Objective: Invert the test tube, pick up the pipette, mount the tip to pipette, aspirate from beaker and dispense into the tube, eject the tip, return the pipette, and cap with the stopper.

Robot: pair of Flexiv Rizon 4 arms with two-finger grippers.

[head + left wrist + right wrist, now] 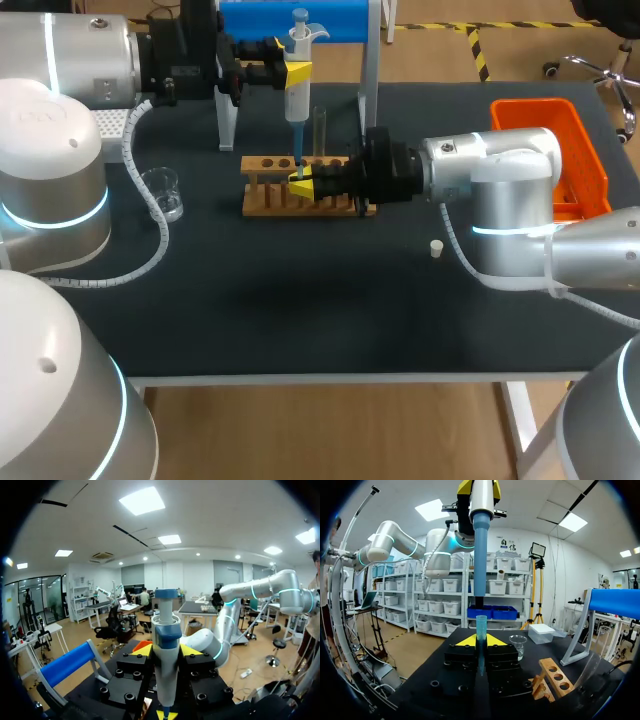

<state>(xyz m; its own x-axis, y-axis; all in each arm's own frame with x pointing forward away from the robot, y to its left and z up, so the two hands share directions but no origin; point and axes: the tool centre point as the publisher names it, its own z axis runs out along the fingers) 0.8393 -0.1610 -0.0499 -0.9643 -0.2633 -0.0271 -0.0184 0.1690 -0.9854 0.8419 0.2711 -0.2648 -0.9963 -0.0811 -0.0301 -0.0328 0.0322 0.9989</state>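
Stopper lies loose on the table's near side, so capping is left. Behind it the right gripper pinches the blue tip upright over the rack, where the test tube stands. Just above the tip, not touching it, hangs the pipette, clamped in the left gripper. Mounting looks to be the step in hand. Aspirating from the beaker, dispensing, ejecting and returning remain.

Dark tabletop w/ white frame; wood floor; ceiling light panels
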